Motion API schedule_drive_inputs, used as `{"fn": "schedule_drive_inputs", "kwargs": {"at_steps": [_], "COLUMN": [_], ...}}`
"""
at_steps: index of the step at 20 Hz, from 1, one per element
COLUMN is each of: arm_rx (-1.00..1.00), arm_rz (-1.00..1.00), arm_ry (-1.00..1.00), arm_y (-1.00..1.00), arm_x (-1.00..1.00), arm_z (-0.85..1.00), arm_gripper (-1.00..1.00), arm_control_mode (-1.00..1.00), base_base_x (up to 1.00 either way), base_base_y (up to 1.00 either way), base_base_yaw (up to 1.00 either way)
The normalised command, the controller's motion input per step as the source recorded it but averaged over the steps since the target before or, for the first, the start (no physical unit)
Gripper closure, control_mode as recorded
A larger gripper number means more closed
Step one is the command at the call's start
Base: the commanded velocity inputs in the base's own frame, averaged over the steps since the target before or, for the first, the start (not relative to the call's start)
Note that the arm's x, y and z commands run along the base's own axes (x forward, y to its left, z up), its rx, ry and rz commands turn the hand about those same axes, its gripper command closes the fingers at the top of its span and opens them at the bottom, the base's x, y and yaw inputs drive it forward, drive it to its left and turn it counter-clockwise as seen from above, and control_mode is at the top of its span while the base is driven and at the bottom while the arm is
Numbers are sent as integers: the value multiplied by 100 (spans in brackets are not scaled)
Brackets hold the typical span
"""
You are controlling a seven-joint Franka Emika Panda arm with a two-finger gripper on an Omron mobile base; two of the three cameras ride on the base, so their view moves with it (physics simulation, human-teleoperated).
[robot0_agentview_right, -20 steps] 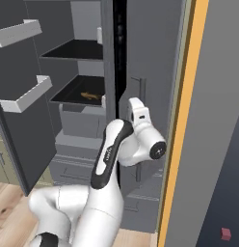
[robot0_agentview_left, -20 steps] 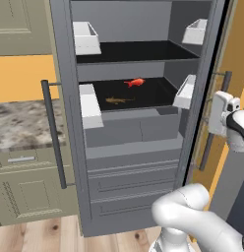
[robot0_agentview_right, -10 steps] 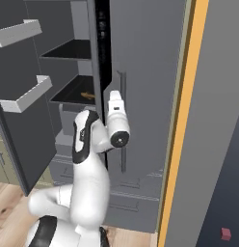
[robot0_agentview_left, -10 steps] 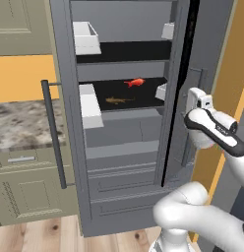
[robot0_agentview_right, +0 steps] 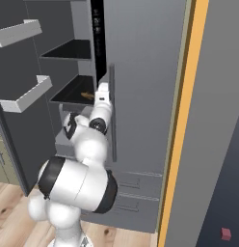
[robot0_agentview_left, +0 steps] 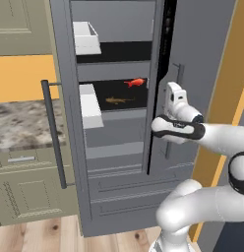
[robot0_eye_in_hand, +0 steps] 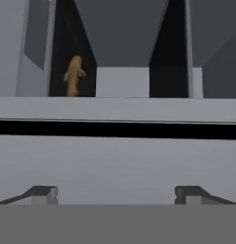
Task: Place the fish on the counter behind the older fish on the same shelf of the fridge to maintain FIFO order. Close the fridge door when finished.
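Two fish on one shelf (robot0_agentview_left: 125,107): the fish (robot0_agentview_left: 135,82), bright red-orange, sits at the back, and the older fish (robot0_agentview_left: 117,100), dull brown-tan, lies in front of it near the rim. Both are beyond the jaws, inside the fridge (robot0_agentview_left: 121,197), off toward the open side. The gripper (robot0_agentview_left: 173,96) is right up against the outer face of the right-hand fridge door, just beside its vertical bar handle (robot0_agentview_right: 112,113). In the hand view the two fingertips (robot0_eye_in_hand: 42,194) stand well apart, so the jaws are spread with nothing between them.

Two doors: the left one (robot0_agentview_left: 65,123) hangs wide open with its long handle (robot0_agentview_left: 54,134) showing, the right one is nearly closed, leaving a narrow dark gap. Two white door bins (robot0_agentview_left: 86,37) ride on the left door.

From the right base view the red fish is hidden behind the door, and just a sliver of the brown one peeks out. In the hand view the older fish appears as a small upright tan shape, blurred.

The marble countertop (robot0_agentview_left: 19,131) sits left of the fridge over beige cabinets (robot0_agentview_left: 25,192), with an orange wall (robot0_agentview_left: 21,76) and a wooden plank floor (robot0_agentview_left: 50,236).
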Motion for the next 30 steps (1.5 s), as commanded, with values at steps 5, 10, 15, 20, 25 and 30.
{"fn": "schedule_drive_inputs", "kwargs": {"at_steps": [5, 10, 15, 20, 25, 30], "arm_rx": [0, 0, 0, 0, 0, 0], "arm_rz": [-14, -15, -14, -14, -8, 0], "arm_ry": [9, 12, 13, 11, 14, 12], "arm_y": [12, 10, 17, 18, 58, 84], "arm_x": [50, 42, 45, 54, 46, 0], "arm_z": [41, 52, 48, 15, 0, 3], "arm_gripper": [-100, -100, -100, -100, -100, -100], "arm_control_mode": [-100, -100, -100, -100, -100, -100], "base_base_x": [0, 0, 0, 0, 0, 0], "base_base_y": [0, 0, 0, 0, 0, 0], "base_base_yaw": [0, 0, 0, 0, 0, 0]}}
